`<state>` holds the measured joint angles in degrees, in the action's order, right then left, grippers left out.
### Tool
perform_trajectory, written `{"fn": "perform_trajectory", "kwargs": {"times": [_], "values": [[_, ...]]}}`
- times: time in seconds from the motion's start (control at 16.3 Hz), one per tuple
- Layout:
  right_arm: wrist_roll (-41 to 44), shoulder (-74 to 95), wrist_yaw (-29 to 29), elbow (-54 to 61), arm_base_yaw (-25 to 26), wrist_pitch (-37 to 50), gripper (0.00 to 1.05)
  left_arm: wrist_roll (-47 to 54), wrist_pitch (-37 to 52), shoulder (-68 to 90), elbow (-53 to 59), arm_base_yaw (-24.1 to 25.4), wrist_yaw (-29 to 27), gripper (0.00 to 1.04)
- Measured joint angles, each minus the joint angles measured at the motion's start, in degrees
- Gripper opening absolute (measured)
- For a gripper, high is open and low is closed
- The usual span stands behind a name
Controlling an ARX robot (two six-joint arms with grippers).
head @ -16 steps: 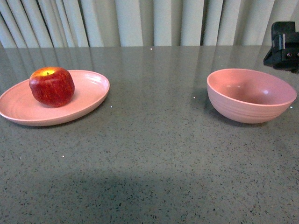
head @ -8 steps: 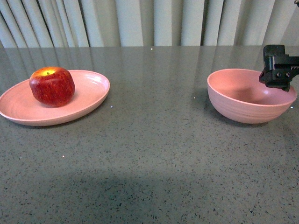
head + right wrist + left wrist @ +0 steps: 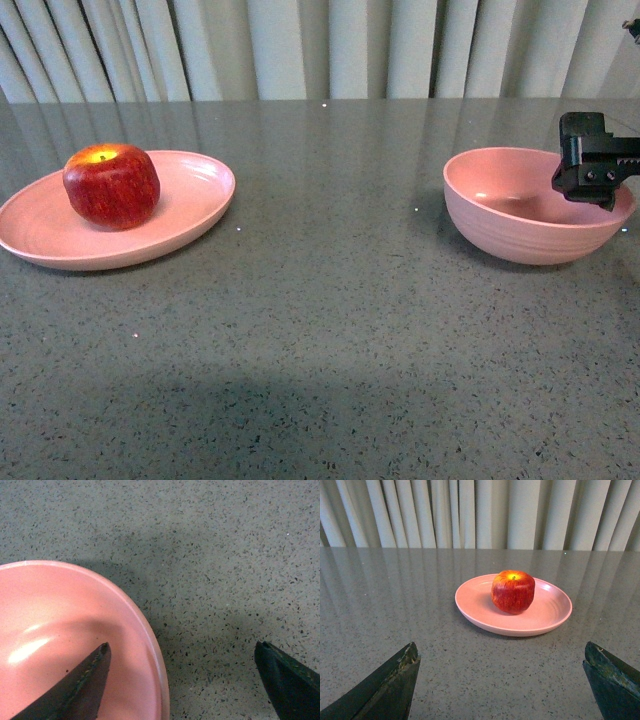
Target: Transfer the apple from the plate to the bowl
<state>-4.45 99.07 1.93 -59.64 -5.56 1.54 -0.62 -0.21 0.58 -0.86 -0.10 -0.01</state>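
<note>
I see the apple point(image 3: 111, 185) sitting upright on the plate point(image 3: 195, 195), near its middle, with its stem and yellow patch pointing straight up. It is near round, a touch wider than tall, so it has no real long axis. It lies ahead of my left jaws, centred between them and well apart; those jaws are spread wide and empty. My right jaws are likewise released, straddling the rim of the bowl point(image 3: 500, 228), with one finger point(image 3: 85, 685) over the inside and the other over the bare counter point(image 3: 330, 330) just outside.
</note>
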Motion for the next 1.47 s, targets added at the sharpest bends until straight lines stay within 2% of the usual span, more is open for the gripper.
{"fn": "perform_trajectory", "kwargs": {"times": [0.43, 0.55, 0.98, 1.17, 1.47], "values": [[-1.77, 0.22, -0.42, 0.31, 0.0, -0.37, 0.21, 0.0, 0.0, 0.0, 0.0, 0.0, 0.0, 0.98], [-3.02, -0.7, -1.2, 0.31, 0.04, -0.61, 0.04, 0.0, 0.0, 0.0, 0.0, 0.0, 0.0, 0.98], [-5.16, -8.96, -3.41, -1.29, -0.2, -4.63, 0.03, 0.0, 0.0, 0.0, 0.0, 0.0, 0.0, 0.98], [-6.19, -10.43, -3.23, -5.44, -4.85, -6.14, 0.03, 0.0, 0.0, 0.0, 0.0, 0.0, 0.0, 0.98], [-6.47, -5.25, 1.53, -10.8, -14.64, -7.06, 0.03, 0.0, 0.0, 0.0, 0.0, 0.0, 0.0, 0.98]]}}
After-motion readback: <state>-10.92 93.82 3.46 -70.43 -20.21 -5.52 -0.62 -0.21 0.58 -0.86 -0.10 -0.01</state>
